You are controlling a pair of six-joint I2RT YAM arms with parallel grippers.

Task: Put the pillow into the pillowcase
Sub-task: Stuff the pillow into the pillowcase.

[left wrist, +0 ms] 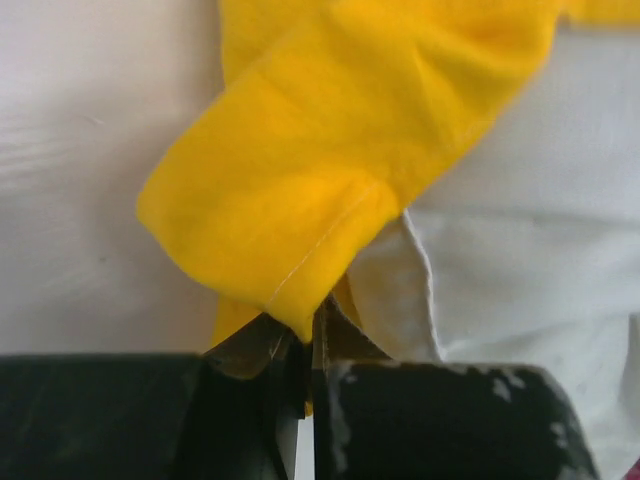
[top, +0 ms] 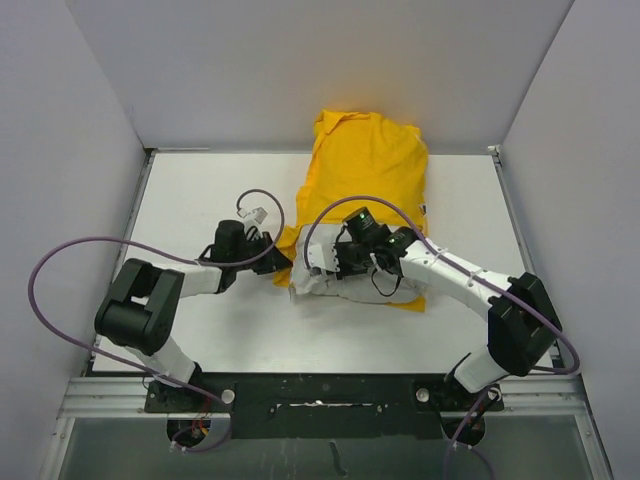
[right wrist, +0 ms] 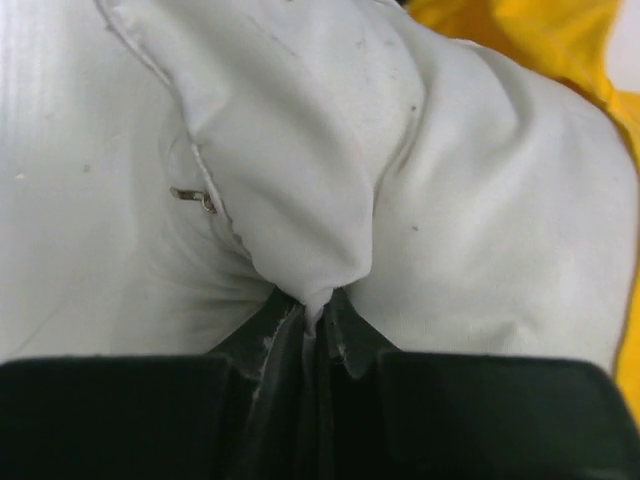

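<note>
Left gripper point(left wrist: 308, 352), nearest the lens: jaws pinched together on a folded edge of the pillowcase point(left wrist: 330, 170), with the stitched hem caught between the tips. Right gripper point(right wrist: 318, 312): jaws likewise closed, a bunched fold of the pillow point(right wrist: 330, 170) nipped between them (a thin pinch of cover fabric by the look of it, not the filling).

Outward from there: just beside the yellow hem you see a bare white pillow corner touching the cloth. From above, the pillowcase runs lengthwise toward the far edge of the table point(top: 200, 200) and looks filled along much of its length. A wrinkled white end pokes out of the near opening, between the two grippers. Judgement: most of the pillow is inside, the near end is not.

Step in hand, as I read it: seat that last end. You want opposing motion.
- Right pushes the white fold toward the far edge.
- Left draws the yellow hem toward the near edge and over the corner.
- Keep the hem lifted off the table so the corner passes under it, not against it.
- Go slowly; a pinch this shallow may slip under a hard pull.

Whether the hem on the right side is free I cannot tell, because the right arm hides it.
</note>
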